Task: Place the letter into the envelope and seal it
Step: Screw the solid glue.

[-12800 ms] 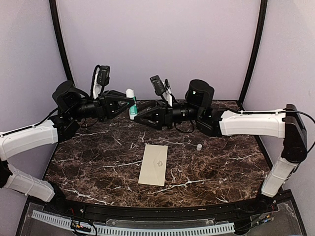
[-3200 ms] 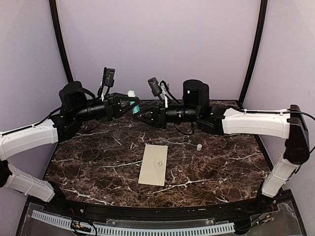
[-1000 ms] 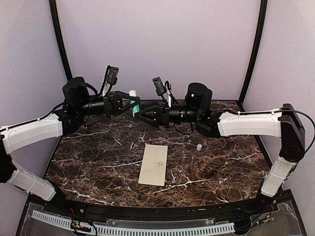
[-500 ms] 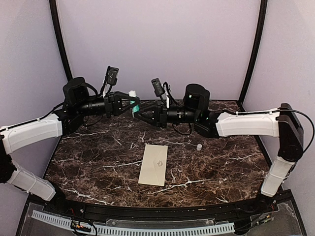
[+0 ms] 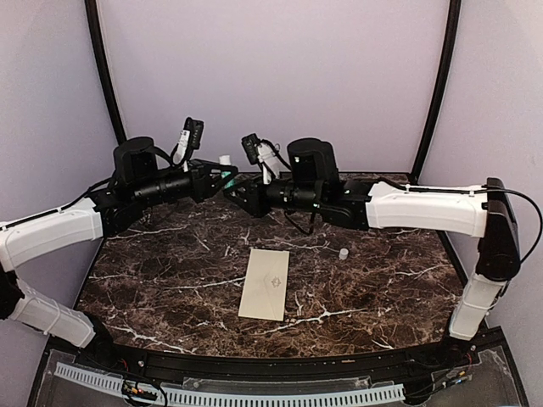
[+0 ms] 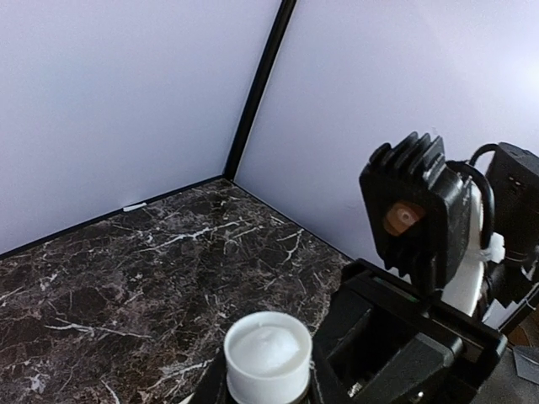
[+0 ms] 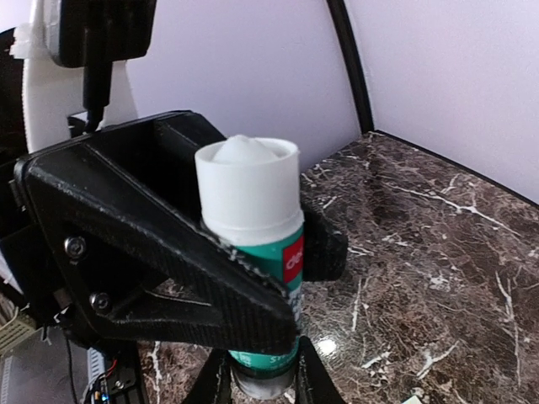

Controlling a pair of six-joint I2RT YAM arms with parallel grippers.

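Left tool (image 5: 219, 175), right tool (image 7: 261, 372) around gluestick (image 7: 249, 192)

One envelope (image 5: 265, 284) and one small white cap (image 5: 344, 253) are on the single desk (image 5: 170, 288). There is one glue stick (image 7: 253, 227). Two robot arms are present, the left arm (image 5: 51, 237) and the right arm (image 5: 424, 208).

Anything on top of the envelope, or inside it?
Nothing lies on the envelope; its cream face is bare, flat on the table. That face covers the inside, so whether anything is in it cannot be told.
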